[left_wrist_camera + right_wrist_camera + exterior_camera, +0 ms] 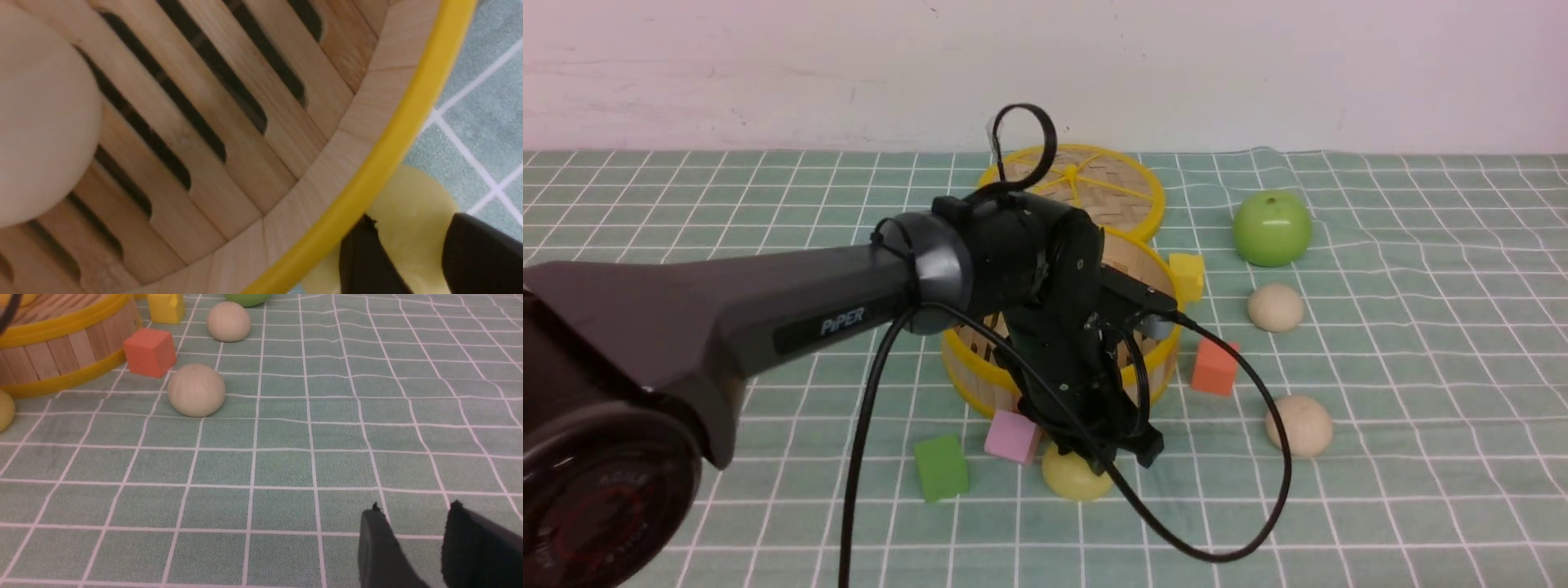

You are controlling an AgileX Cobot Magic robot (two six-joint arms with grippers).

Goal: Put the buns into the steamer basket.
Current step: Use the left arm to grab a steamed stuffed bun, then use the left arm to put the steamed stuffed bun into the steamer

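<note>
The steamer basket (970, 371) stands mid-table, largely hidden by my left arm. Its slatted floor and yellow rim (388, 151) fill the left wrist view, with a beige bun (36, 122) lying inside. A pale yellow bun (1074, 482) sits on the cloth just in front of the basket. My left gripper (1123, 461) hangs open right over it, and the bun (408, 204) shows between the spread fingers. Two beige buns (1275, 308) (1298, 425) lie to the right. My right gripper (414, 508) is open and empty, low over the cloth, well short of the nearer beige bun (196, 390).
The woven lid (1111, 184) lies behind the basket and a green apple (1272, 229) to its right. Yellow (1187, 276), orange (1214, 367), pink (1013, 437) and green (941, 467) cubes ring the basket. My left arm's black cable (1258, 523) loops onto the cloth.
</note>
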